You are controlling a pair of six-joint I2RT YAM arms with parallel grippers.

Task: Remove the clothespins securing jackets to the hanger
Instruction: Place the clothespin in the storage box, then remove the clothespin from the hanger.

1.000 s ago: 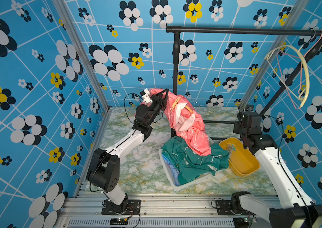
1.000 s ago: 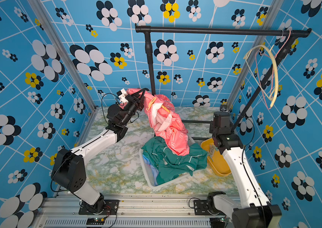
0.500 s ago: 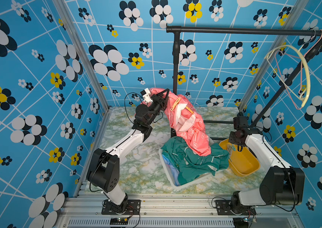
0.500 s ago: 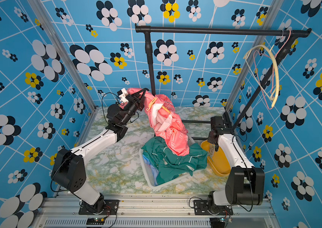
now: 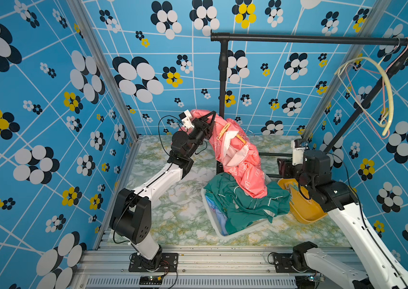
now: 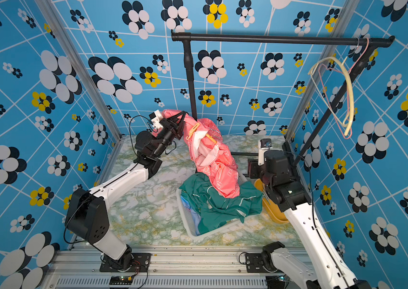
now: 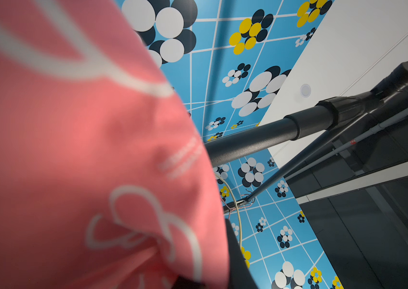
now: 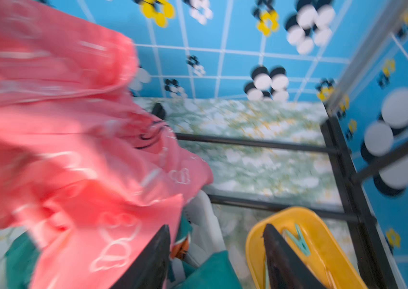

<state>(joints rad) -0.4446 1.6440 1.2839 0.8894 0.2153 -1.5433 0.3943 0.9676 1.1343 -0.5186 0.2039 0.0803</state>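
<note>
Mid-task view of clothespin removal.

- **Left gripper** (image 5: 209,122): pinched shut on the shoulder of the pink jacket (image 5: 238,160), holding it raised above the table.
- **Right gripper** (image 8: 215,257): parted wide with nothing between the jaws, at the far end of the yellow tray (image 5: 305,212).
- **Judged done:** pale green clothespin (image 8: 298,241) lying loose in that tray.
- **Off any hanger:** green jacket (image 5: 248,202), heaped in the white basket (image 5: 223,232).
- **Hung bare on the rail** (image 5: 310,38): hangers (image 5: 390,100).
- **Apparently left to remove:** tan clothespin (image 5: 241,139) near the pink collar.
- **Hard to make out:**
  - any further clips within the folds
  - left jaws, hidden behind cloth in the wrist view
  - a third jacket, buried if present
  - right wrist view, blurred
</note>
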